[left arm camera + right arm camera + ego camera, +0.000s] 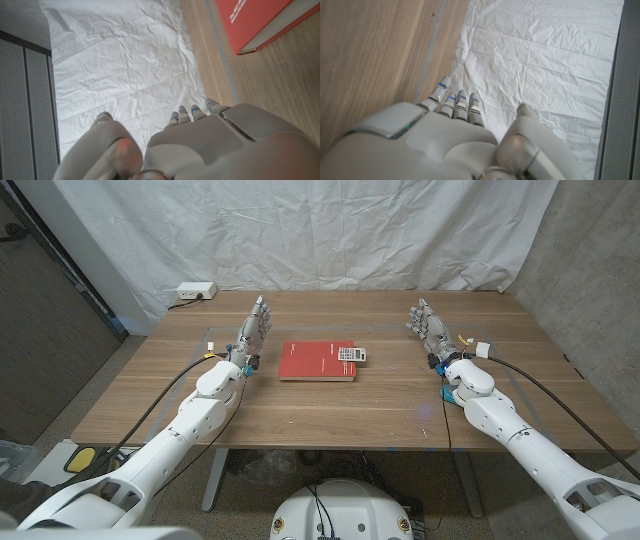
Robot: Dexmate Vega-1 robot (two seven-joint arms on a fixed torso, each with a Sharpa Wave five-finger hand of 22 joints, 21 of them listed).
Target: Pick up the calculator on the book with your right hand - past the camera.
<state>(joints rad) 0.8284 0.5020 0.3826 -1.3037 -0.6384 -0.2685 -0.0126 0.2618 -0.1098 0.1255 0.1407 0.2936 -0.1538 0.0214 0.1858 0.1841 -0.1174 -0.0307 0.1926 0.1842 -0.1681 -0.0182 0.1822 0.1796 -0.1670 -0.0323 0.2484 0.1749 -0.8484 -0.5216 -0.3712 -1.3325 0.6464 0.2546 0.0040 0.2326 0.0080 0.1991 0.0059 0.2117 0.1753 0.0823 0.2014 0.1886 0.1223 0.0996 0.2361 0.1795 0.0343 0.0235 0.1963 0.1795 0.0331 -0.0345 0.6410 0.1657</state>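
One calculator (348,354) lies on the right end of the one red book (318,361) at the middle of the wooden bench (330,415). The two robot hands, left robot hand (253,328) and right robot hand (429,326), stand on either side of the book, well apart from it. Both have their fingers extended and hold nothing.

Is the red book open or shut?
Shut: the red book lies flat, cover up, with the calculator on its right end.

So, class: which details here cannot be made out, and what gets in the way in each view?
- Calculator keys and display: too small in the head view.
- Red book: cut off by the frame edge in the left wrist view; its cover text is too small in the head view.
- Right hand back: hidden behind its own palm in the right wrist view.
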